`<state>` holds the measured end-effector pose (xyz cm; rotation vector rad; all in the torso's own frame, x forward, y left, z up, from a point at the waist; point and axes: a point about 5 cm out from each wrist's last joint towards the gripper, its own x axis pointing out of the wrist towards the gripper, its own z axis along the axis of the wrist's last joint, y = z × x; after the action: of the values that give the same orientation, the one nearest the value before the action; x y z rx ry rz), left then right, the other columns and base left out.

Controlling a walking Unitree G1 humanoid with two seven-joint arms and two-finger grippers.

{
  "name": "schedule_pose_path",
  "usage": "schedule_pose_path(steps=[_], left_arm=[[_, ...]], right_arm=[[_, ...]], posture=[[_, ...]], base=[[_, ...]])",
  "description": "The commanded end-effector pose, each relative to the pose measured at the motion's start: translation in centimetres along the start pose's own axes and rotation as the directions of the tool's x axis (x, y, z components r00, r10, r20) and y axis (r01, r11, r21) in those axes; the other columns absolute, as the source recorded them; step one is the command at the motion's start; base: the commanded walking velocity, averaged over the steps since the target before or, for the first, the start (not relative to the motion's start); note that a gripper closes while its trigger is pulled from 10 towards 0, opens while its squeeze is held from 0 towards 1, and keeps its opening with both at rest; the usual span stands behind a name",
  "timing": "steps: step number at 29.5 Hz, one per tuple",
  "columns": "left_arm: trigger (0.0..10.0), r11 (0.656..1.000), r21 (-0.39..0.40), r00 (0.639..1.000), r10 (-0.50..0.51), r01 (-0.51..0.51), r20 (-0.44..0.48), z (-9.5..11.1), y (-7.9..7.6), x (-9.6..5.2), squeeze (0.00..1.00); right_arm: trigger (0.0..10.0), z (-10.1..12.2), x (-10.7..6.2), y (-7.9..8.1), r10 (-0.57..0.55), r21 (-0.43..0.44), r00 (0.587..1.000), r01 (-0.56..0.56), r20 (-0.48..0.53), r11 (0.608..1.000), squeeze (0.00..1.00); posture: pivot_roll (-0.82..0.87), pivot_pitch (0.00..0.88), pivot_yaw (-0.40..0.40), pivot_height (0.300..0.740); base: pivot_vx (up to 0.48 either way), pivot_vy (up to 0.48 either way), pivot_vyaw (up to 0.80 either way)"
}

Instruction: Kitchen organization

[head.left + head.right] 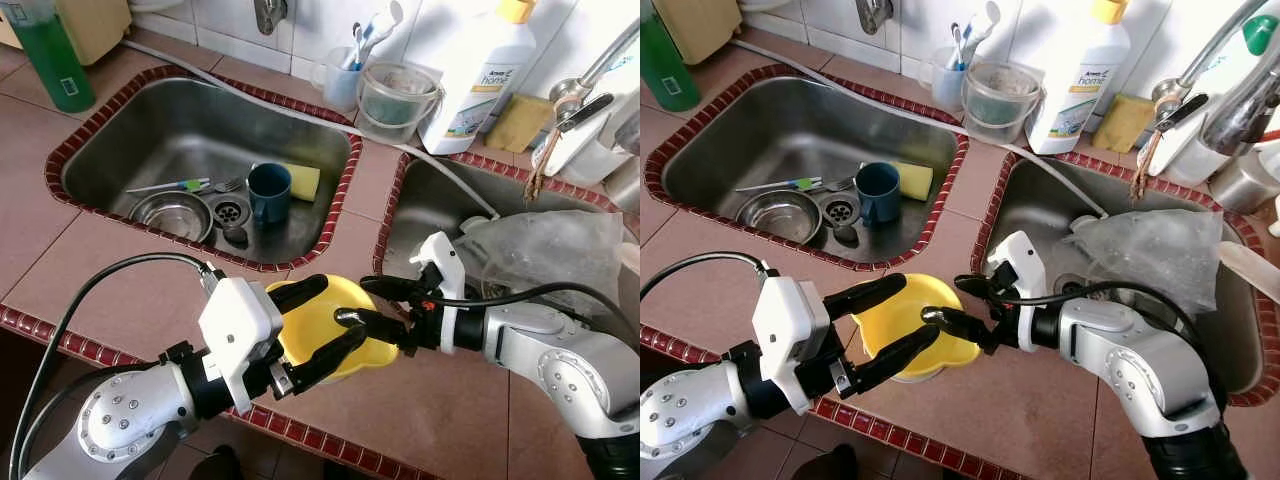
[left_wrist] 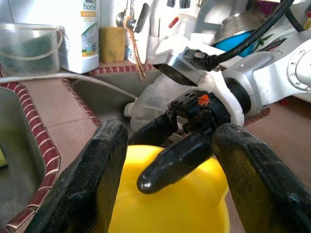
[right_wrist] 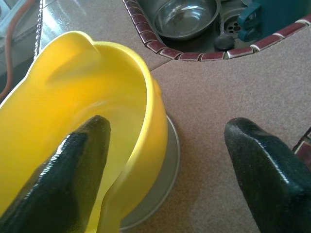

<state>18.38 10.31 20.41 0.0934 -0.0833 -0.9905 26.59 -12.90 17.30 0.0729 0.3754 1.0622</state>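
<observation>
Left eye view, yellow bowl [image 1: 318, 318] between both jaws

Bright yellow plastic bowl [image 1: 902, 318] on a speckled pinkish-brown tiled counter [image 1: 1040, 400]. Dark red tile edging [image 1: 975, 225] borders the steel sink [image 1: 750, 130], which holds a dark teal mug [image 1: 878, 190] and yellow sponge [image 1: 914, 180].

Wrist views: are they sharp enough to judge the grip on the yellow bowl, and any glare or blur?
Left wrist view: its near fingers are soft, the yellow bowl is brightly lit, the background is sharp. Right wrist view: its fingers are slightly soft, one inside the bowl's rim, daylight glare on the bowl wall. Left eye view: sharp, with wide-angle bending at the edges.
</observation>
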Motion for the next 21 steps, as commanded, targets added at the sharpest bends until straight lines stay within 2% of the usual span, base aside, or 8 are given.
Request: schedule_pose_path(steps=[1,7,21], left_arm=[[10.0,1.000,-0.007,1.000,-0.029,0.029,0.011,0.37,-0.86,-0.06,0.00],[10.0,0.999,-0.005,0.998,-0.051,0.051,-0.024,-0.12,-1.12,-0.40,0.00],[10.0,0.998,-0.011,0.998,-0.058,0.057,-0.018,0.03,-1.19,-0.29,0.00]], right_arm=[[0.0,-0.09,-0.27,-0.27,-0.005,-0.020,1.000,0.005,-0.029,1.000,0.00],[0.0,0.17,-0.30,-0.52,-0.006,-0.031,0.999,0.005,-0.031,1.000,0.00],[0.0,0.52,-0.10,-0.64,0.004,-0.025,1.000,-0.005,-0.017,1.000,0.00]], posture=[[-0.04,0.262,-0.145,0.740],[-0.04,0.259,-0.144,0.740],[-0.04,0.252,-0.145,0.740]], base=[[0.000,0.000,0.00],[0.000,0.000,0.00],[0.000,0.000,0.00]])
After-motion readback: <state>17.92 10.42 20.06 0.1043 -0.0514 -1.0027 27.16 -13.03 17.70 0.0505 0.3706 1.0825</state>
